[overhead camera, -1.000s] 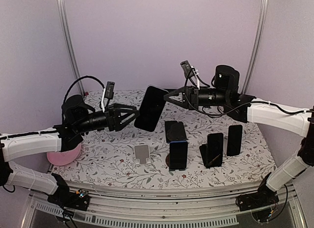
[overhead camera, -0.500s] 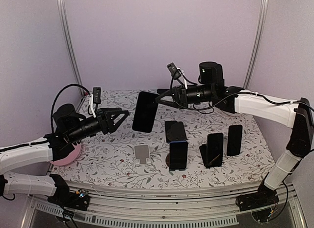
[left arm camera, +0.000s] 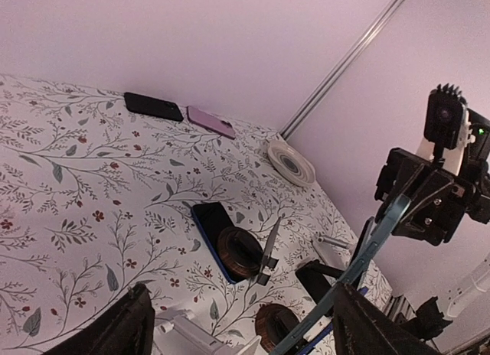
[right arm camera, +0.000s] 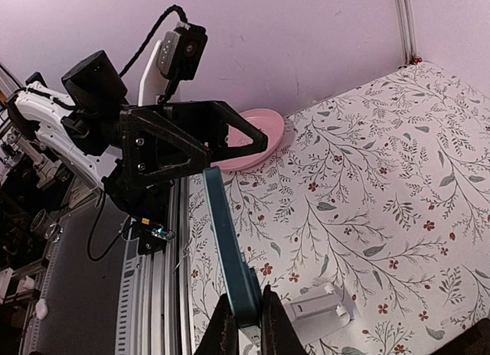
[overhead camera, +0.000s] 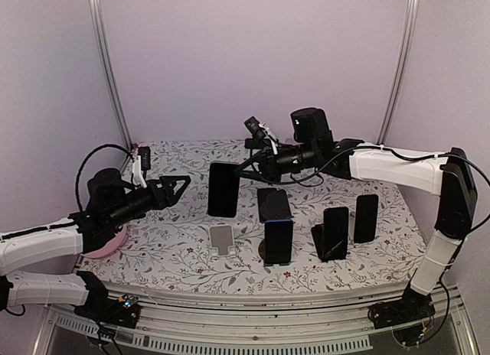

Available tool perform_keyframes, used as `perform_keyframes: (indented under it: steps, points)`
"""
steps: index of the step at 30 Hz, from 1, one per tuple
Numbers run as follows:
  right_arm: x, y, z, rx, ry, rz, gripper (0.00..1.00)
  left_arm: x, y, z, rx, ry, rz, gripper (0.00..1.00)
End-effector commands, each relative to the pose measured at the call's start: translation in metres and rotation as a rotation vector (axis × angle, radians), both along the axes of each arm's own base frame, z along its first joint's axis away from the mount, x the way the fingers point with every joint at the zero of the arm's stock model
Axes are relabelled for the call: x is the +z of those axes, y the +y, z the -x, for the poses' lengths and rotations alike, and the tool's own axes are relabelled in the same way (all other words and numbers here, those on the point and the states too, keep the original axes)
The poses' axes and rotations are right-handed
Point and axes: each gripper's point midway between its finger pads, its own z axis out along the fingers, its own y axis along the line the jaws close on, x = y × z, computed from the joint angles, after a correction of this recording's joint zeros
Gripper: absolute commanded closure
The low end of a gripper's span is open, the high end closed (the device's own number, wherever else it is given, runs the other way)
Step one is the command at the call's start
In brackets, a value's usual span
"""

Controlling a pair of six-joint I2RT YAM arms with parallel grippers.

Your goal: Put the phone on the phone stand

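**Item under task.** The phone (overhead camera: 223,189) is clear of the bench (overhead camera: 168,255). It hangs upright in the air directly above and slightly behind the phone stand (overhead camera: 221,239), dark face toward the top camera. The stand is white and unoccupied.

**End effectors.** The right end effector (overhead camera: 241,172) reaches in from above and to the right of the stand. Its fingers are closed almost together on the phone's right-hand edge, and the right wrist view shows the thin teal edge rising from between the fingers (right arm camera: 223,330). The left end effector (overhead camera: 182,185) is above and to the left of the stand, spread wide and holding nothing. It is near the phone but apart from it.

**Handling assessment.**
- **Stiffness:** the phone appears to be a thin, rigid slab that will not flex under the pinch.
- **Surface:** its faces look smooth and glossy, so it is likely slippery.
- **Grip:** a hold at one edge only gives it leverage to pivot or slide.
- **Weight and fragility:** probably light to moderate, with a glass front that would not tolerate a drop or a hard knock.

**Recommended hold.** Grip across the flat faces at a side edge, at mid-height or higher. That leaves the bottom edge free to seat against the stand's lip.

**Risk.** The stand looks light and may shift if the phone is pressed into it.
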Motion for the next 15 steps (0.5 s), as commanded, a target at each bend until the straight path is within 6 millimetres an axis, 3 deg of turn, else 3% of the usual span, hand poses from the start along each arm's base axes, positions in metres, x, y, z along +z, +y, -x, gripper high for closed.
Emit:
perform_keyframes:
  steps: [1,15]
  points:
    - [0.009,0.013,-0.003,0.014,-0.099,-0.015,0.99,-0.022,0.009,-0.006,0.035,0.073,0.005,0.20]
    - [-0.014,0.028,-0.006,0.043,-0.119,0.033,0.99,-0.035,0.009,-0.007,0.017,0.105,0.013,0.21]
